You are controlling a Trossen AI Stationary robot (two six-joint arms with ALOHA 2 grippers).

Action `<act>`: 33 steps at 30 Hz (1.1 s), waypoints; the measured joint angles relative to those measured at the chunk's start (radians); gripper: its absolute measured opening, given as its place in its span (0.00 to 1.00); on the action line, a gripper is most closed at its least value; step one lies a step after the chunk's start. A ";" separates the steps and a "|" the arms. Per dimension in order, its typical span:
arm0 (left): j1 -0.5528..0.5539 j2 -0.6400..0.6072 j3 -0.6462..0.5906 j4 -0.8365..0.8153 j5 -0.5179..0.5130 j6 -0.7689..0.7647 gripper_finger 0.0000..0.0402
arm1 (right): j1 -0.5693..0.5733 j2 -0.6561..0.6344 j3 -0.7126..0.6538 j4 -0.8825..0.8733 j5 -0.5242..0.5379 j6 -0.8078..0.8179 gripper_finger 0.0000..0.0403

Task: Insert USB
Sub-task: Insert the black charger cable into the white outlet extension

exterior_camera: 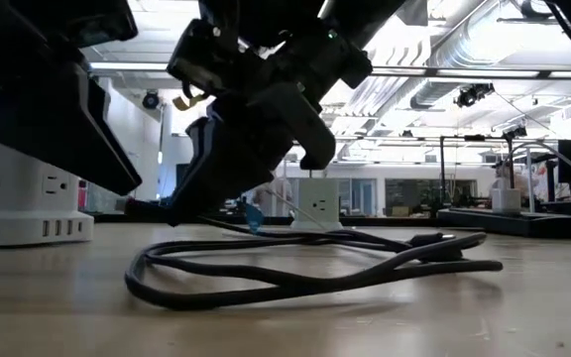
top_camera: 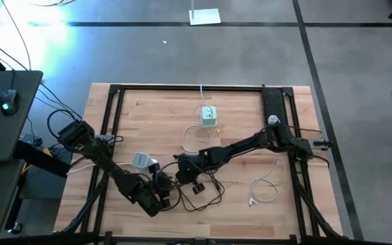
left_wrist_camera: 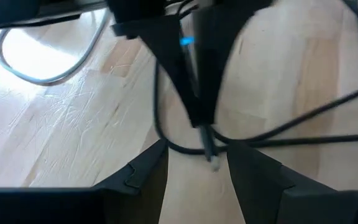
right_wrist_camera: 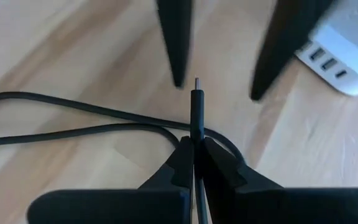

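The USB cable (right_wrist_camera: 197, 106) is thin, black and round, ending in a short straight plug body with a small bright metal tip that points away from the right wrist camera. The right gripper (right_wrist_camera: 196, 144) has its jaws pressed together on the cable just behind that plug, so the plug stands out clear of the fingertips above the wooden desk (right_wrist_camera: 55, 56). Behind the grip the cable trails off in loose black loops (exterior_camera: 315, 268) lying flat on the desk, seen across the foreground of the low view.

The left gripper (left_wrist_camera: 197, 163) sits just beside the right one at the front middle of the desk, with its jaws spread and the plug tip between them; its two dark fingers (right_wrist_camera: 173, 37) show in the right wrist view on either side of the plug tip, not touching it.

A white power strip with a row of USB sockets (right_wrist_camera: 344, 53) lies near, just past the left gripper's fingers. A second white charger block (top_camera: 209, 116) stands farther back at the middle of the desk, and a thin white cable (top_camera: 263, 190) lies coiled to the right, well apart from both grippers
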 joint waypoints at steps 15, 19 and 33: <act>0.004 0.087 0.000 0.066 0.048 -0.030 0.35 | 0.005 -0.002 0.001 0.032 0.002 0.047 0.00; 0.001 0.078 0.000 0.071 0.026 -0.038 0.35 | 0.005 -0.002 0.001 0.019 0.002 0.050 0.00; -0.007 0.076 0.001 0.069 -0.019 -0.056 0.02 | 0.005 -0.003 0.002 0.022 0.001 0.051 0.00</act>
